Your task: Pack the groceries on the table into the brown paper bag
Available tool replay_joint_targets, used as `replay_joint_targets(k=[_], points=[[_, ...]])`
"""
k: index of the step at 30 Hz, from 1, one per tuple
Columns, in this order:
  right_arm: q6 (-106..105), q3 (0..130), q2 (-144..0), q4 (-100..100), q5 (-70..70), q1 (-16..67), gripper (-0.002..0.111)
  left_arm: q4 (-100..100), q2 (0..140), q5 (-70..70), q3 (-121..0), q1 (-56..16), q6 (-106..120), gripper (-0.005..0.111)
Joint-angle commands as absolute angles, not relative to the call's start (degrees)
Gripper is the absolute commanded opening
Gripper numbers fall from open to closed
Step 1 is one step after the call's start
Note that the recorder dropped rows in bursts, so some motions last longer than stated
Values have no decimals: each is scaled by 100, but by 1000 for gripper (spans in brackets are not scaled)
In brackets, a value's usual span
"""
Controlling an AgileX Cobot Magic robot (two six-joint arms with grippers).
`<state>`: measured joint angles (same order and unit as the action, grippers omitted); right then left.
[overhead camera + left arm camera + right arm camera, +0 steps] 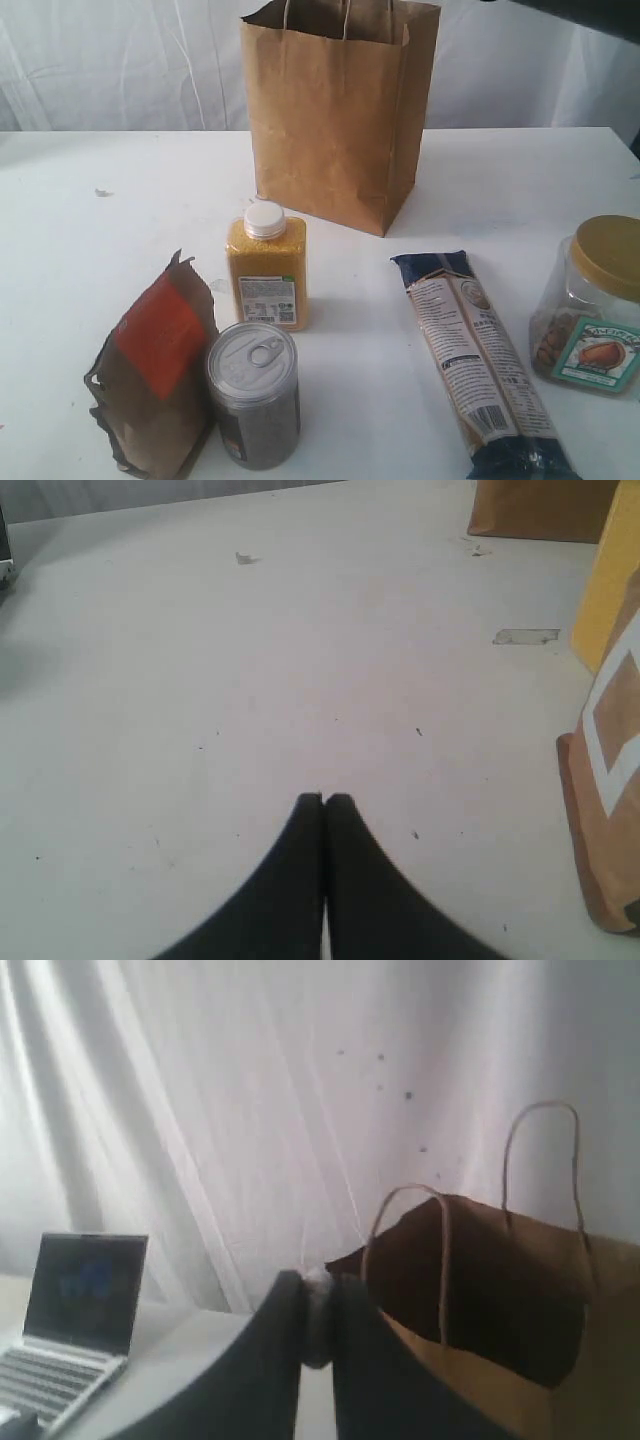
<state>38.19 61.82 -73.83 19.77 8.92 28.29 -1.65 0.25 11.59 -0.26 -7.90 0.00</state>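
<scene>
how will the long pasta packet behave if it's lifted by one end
The long pasta packet lies flat and is long and narrow, so gripped at one end it would probably sag or swing. Its smooth film wrapper may slip. Flat-sided, it seems unlikely to roll if pushed.

Exterior camera looks down from the near edge across the table (120, 160) to the brown paper bag (330, 110). My left wrist camera skims low over the table; my right hangs close at the bag's mouth. All three catch the bag.
</scene>
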Motion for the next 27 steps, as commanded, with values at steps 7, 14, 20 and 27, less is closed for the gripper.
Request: replay_joint_targets(k=[7,14,20,27], points=[[5127,7619,-9305,2069,1385,2271,0,-166,0,1154,0,-824,0,0],[4205,8143,-10173,2056,1898,2249,0,-166,0,1154,0,-824,0,0],[4024,8218,-10530,2036,1911,2168,0,-166,0,1154,0,-824,0,0],[3893,8218,-10556,1706,1972,1992,0,-166,0,1154,0,-824,0,0]])
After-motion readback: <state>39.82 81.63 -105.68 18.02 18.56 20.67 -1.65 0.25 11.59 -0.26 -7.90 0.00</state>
